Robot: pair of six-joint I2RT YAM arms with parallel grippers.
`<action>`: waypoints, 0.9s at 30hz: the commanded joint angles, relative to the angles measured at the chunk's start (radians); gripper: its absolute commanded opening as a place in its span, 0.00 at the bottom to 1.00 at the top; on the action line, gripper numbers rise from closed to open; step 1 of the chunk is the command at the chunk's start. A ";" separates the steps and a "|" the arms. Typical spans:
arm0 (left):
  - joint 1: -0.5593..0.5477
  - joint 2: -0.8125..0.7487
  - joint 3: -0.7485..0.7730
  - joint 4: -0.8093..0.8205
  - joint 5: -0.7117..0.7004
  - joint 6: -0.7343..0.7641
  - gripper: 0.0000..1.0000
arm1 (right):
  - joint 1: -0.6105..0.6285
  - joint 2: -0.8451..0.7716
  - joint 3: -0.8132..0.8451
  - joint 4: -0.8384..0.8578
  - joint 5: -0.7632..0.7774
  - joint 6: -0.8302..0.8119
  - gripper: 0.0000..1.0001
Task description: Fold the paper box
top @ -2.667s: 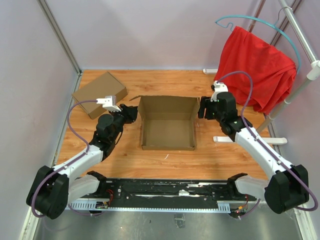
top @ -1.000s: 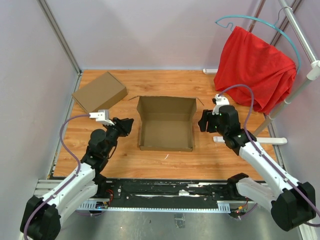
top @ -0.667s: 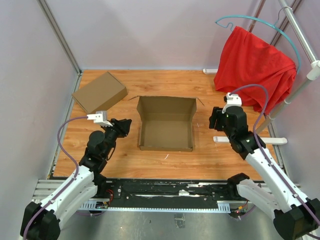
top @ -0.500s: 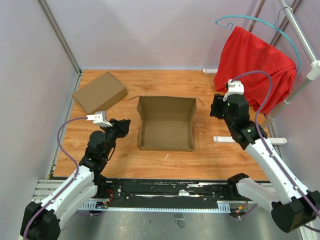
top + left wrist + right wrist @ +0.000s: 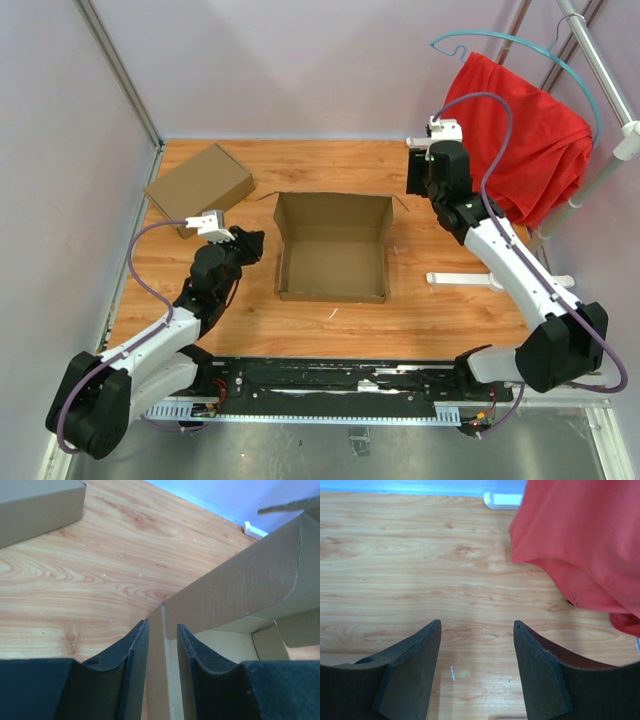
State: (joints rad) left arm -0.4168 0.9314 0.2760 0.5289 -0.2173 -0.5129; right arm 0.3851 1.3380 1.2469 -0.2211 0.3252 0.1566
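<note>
Wrist view alone shows paper box [image 5: 240, 585] wall inside left tool [image 5: 161, 626].

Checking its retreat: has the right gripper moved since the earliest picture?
Yes. The right gripper has drawn away from the paper box, toward the far side, nearer the red cloth.

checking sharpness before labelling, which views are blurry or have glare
top external: even soft light, sharp, no glare on the paper box; left wrist: the dark fingers up close are soft, box wall crisper; right wrist: table grain sharp, red cloth slightly soft
</note>
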 commanded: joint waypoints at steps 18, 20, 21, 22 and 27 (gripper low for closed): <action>-0.008 0.214 0.034 0.391 -0.182 0.045 0.38 | -0.095 0.048 -0.248 0.164 -0.248 0.177 0.58; -0.008 0.224 0.040 0.415 -0.164 0.054 0.39 | -0.091 0.017 -0.276 0.161 -0.255 0.180 0.58; -0.009 0.235 0.045 0.424 -0.155 0.057 0.39 | -0.092 0.003 -0.288 0.161 -0.258 0.181 0.58; -0.008 0.249 0.054 0.433 -0.148 0.062 0.39 | -0.092 -0.007 -0.295 0.157 -0.262 0.180 0.58; -0.008 0.313 0.093 0.459 -0.140 0.070 0.40 | -0.086 -0.032 -0.311 0.110 -0.320 0.169 0.57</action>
State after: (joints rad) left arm -0.4183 1.2079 0.3279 0.9108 -0.3656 -0.4698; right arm 0.2947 1.3392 0.9550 -0.0841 0.0681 0.3183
